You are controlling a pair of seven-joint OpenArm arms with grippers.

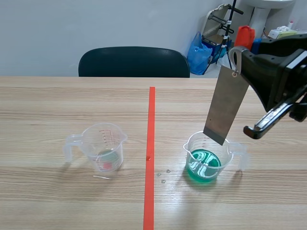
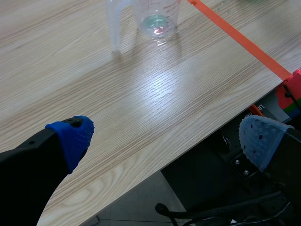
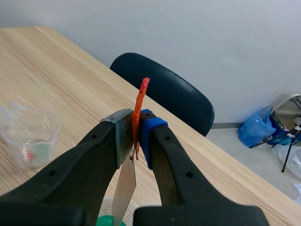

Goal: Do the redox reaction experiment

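Right pincer: The right pincer [image 1: 241, 61] [image 3: 136, 136] is raised above the desk's right half, its two fingers clamped on the top end of a metal sheet.
Metal sheet: The grey metal sheet [image 1: 225, 108] [image 3: 124, 188] hangs tilted from the grip, with its lower end at the mouth of the green-filled cup. The scene view does not settle whether it touches the liquid.
Tag: An orange-red tag [image 3: 140, 101] stands up between the fingers, against the sheet's top.
Green cup: A clear measuring cup [image 1: 207, 160] holding green liquid stands on the desk right of the tape line, handle turned to the right, directly under the sheet.
Second cup: Another clear measuring cup [image 1: 102, 146] [image 2: 153, 16] [image 3: 30, 136] with red markings stands left of the tape line, well apart from the first. Only a thin pale-green trace shows at its bottom.
Left pincer: The left pincer [image 2: 167, 139] hovers at the desk's near edge, its blue-padded fingers wide apart with nothing between them and the second cup well ahead of it.
Desk: The light wood-grain desk [image 1: 72, 103] carries both cups, with an orange-red tape line [image 1: 150, 143] [image 2: 240, 40] running down its middle.
Drops: A few small drops [image 1: 163, 176] lie just right of the tape, near the green cup.
Background: A dark chair [image 1: 134, 62] [image 3: 164, 92] stands behind the far edge.
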